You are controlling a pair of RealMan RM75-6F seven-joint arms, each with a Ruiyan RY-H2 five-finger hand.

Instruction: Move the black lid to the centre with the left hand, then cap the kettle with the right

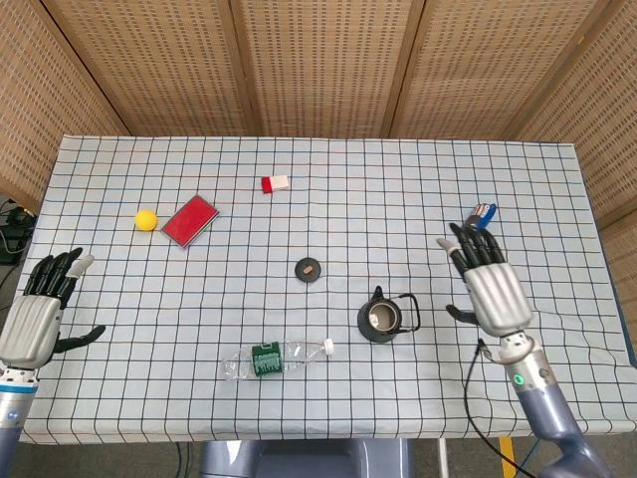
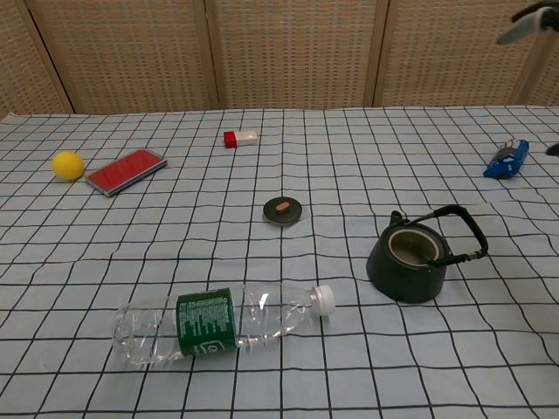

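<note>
The black lid, round with a brown knob, lies flat on the checked cloth near the table's middle. The dark kettle stands uncovered to its right and nearer me, its handle tipped to the right. My left hand is open at the table's left edge, far from the lid and holding nothing. My right hand is open above the cloth to the right of the kettle, fingers spread, empty. In the chest view only a fingertip of it shows at the top right.
A clear plastic bottle with a green label lies near the front edge. A red flat case and a yellow ball sit at the left, a small red and white block at the back, a blue packet at the right.
</note>
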